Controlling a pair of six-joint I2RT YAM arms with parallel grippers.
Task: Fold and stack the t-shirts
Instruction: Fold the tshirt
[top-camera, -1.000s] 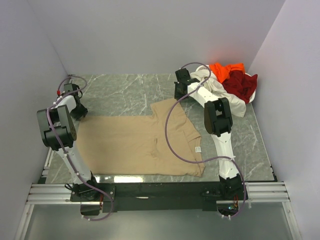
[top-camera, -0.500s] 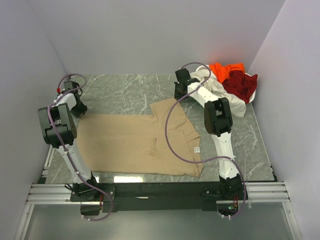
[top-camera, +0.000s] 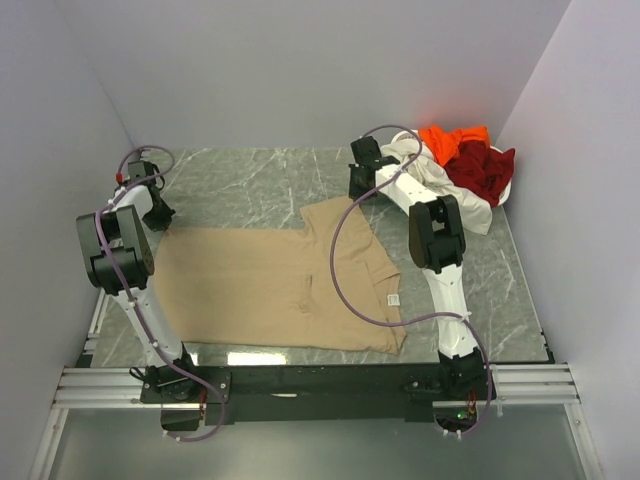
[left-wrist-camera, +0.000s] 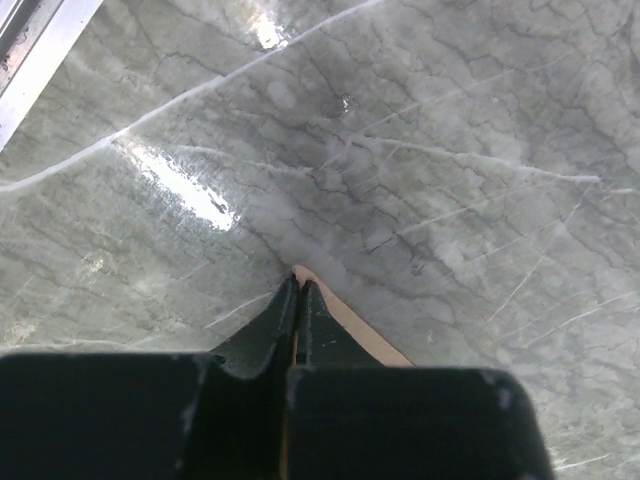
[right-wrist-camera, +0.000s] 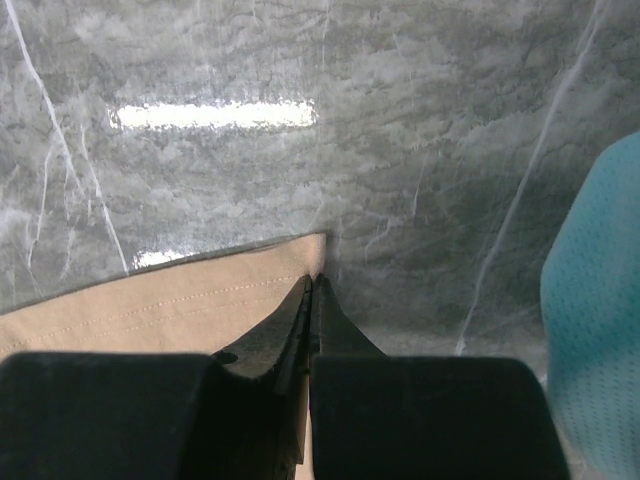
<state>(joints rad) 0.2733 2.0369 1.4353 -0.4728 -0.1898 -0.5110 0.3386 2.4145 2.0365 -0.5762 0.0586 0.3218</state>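
Observation:
The large tan t-shirt (top-camera: 270, 280) lies spread flat on the marble table (top-camera: 250, 175). My left gripper (top-camera: 160, 220) is shut on its far left corner, low at the table; in the left wrist view the closed fingertips (left-wrist-camera: 298, 283) pinch a strip of tan cloth (left-wrist-camera: 350, 325). My right gripper (top-camera: 356, 190) is shut on the shirt's far right corner; the right wrist view shows the tips (right-wrist-camera: 316, 280) on the stitched tan hem (right-wrist-camera: 180, 300). The cream-white (top-camera: 470, 208), orange (top-camera: 450, 140) and dark red (top-camera: 487, 170) shirts are piled at the back right. Teal cloth (right-wrist-camera: 595, 300) shows beside the right gripper.
White walls close in the table on the left, back and right. The shirt pile fills the back right corner, close to my right arm. A metal rail (left-wrist-camera: 40, 50) runs along the table's left edge. Bare marble lies behind the tan shirt.
My left gripper has shifted slightly toward the back with the shirt corner in it. The right arm has not visibly moved.

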